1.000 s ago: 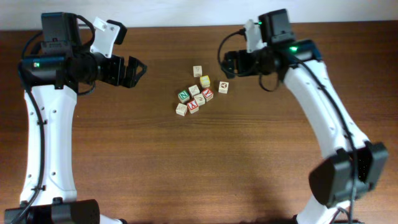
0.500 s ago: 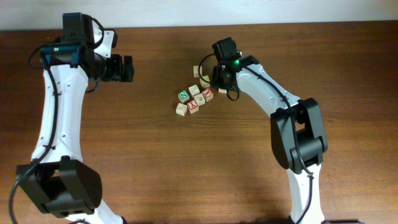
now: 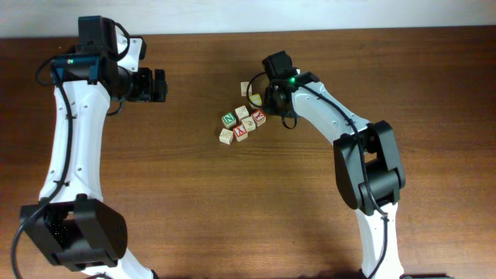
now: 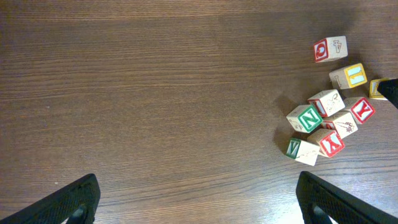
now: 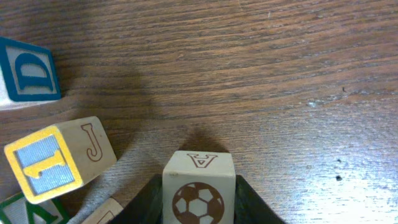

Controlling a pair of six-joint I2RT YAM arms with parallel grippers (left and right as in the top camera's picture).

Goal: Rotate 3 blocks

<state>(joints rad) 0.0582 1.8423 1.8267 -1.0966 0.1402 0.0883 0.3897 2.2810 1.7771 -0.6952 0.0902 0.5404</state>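
The brown wooden table (image 3: 232, 201) carries a small scatter of letter blocks (image 3: 242, 122) near its far edge, about midway between its left and right edges. Six of them huddle together, touching: a green N block (image 4: 305, 118), two with a red Y, a green V block (image 4: 303, 150) and two paler ones. Closer to the far edge stands a yellow block (image 4: 349, 76), and beyond it, apart, a block marked 4 (image 4: 330, 48). A ball block (image 5: 199, 186) lettered A stands near the yellow one.

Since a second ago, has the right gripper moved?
Yes: the right gripper has shifted toward the green N block and now grips the soccer-ball block.
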